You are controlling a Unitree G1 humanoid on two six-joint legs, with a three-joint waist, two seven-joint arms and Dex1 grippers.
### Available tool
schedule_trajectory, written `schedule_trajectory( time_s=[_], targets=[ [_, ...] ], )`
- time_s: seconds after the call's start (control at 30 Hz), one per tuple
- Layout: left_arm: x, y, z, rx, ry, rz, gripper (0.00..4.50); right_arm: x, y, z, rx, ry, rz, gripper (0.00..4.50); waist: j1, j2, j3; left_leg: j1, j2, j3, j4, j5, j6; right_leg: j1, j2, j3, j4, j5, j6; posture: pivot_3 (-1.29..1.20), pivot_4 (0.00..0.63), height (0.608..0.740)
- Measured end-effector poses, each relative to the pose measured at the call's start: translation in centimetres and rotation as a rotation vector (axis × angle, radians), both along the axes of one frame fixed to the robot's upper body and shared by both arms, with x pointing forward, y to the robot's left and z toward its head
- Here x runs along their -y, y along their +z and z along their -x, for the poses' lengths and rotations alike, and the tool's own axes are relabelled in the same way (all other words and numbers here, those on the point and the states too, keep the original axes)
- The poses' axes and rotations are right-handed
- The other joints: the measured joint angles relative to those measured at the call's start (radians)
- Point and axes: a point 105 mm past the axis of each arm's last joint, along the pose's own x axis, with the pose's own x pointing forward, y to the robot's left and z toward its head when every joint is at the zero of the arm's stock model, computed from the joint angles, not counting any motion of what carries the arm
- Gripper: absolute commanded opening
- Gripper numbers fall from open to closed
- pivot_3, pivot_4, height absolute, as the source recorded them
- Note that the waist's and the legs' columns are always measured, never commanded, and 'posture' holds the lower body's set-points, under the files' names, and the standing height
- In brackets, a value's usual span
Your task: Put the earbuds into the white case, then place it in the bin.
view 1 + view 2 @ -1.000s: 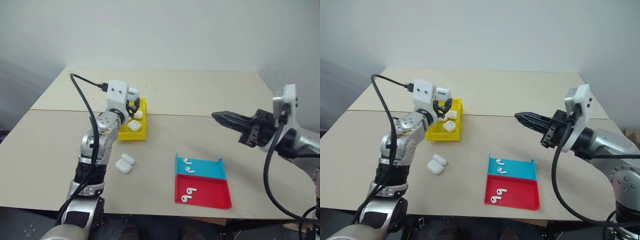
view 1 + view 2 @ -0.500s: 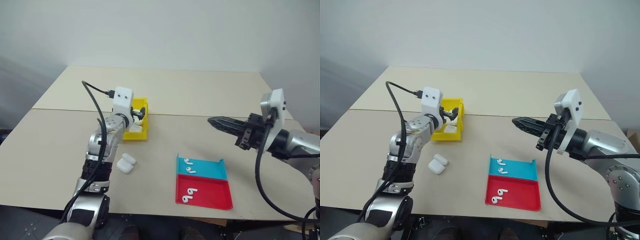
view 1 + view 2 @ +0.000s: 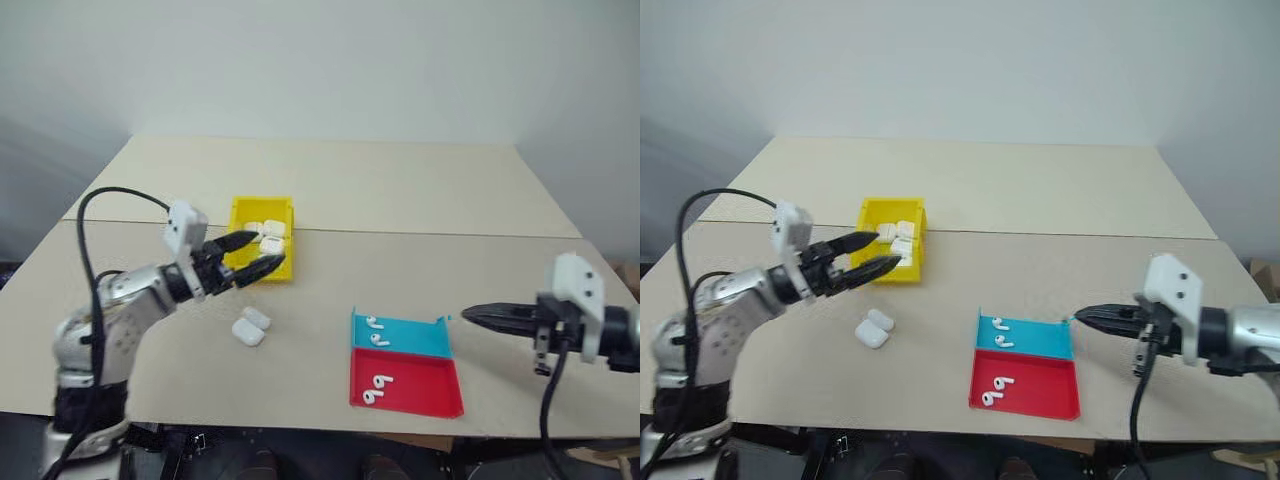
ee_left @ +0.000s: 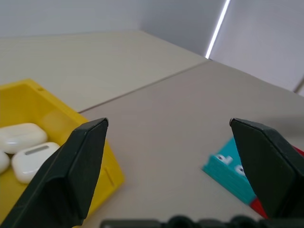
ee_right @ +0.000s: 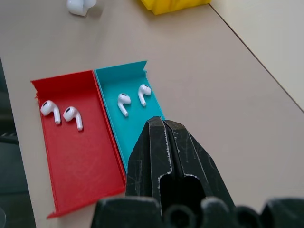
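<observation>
The yellow bin [image 3: 262, 204] stands left of the table's middle with white cases [image 3: 266, 237] lying in it. My left gripper [image 3: 260, 254] hangs open and empty just in front of the bin, pointing at it. The left wrist view shows the bin's wall [image 4: 29, 92] and cases [image 4: 33, 160] beside the left finger. Two more white cases [image 3: 250, 326] lie loose on the table nearer me. Earbuds lie in pairs in the blue tray [image 3: 376, 331] and the red tray [image 5: 61, 113]. My right gripper [image 3: 470, 316] is shut and empty, just right of the blue tray.
The blue tray [image 3: 425, 341] and the red tray [image 3: 420, 390] sit one behind the other near the table's front edge, right of centre. A seam [image 3: 420, 233] runs across the tabletop under the bin.
My left gripper has opened and drawn back from over the bin toward me. My right arm, still shut, has sunk and pulled back to the right, beside the trays.
</observation>
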Motion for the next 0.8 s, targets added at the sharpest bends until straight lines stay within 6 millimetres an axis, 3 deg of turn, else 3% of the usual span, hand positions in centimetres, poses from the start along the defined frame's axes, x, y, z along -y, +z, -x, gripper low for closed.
schedule_trajectory(
  time_s=[0.2, 0.43, 0.8],
  targets=[
    [-3.5, -1.6, 2.9, -0.089, -0.03, -0.16, 4.46, 2.3, 0.1, 1.5, -0.008, 0.048, 0.092, 0.0, -0.004, 0.0, 0.0, 0.001, 0.0, 0.0, 0.0, 0.0, 0.0, 0.0, 0.0, 0.0, 0.0, 0.0, 0.0, 0.0, 0.15, 0.74],
    [-5.4, -1.0, 6.2, -0.104, -0.132, -0.287, 4.46, 4.3, -1.2, 2.2, -0.059, 0.048, 0.153, 0.0, -0.005, 0.0, 0.0, 0.001, 0.0, 0.002, -0.001, 0.0, 0.0, -0.001, 0.0, 0.001, 0.0, 0.0, 0.0, 0.0, 0.15, 0.74],
    [-6.0, -0.8, 7.1, -0.083, -0.132, -0.313, 4.46, 5.6, -1.1, 1.4, -0.046, 0.036, 0.199, 0.0, -0.005, 0.0, 0.0, 0.001, 0.001, 0.003, -0.001, 0.0, 0.0, -0.001, 0.0, 0.002, 0.0, 0.0, -0.001, 0.0, 0.15, 0.74]
  ],
)
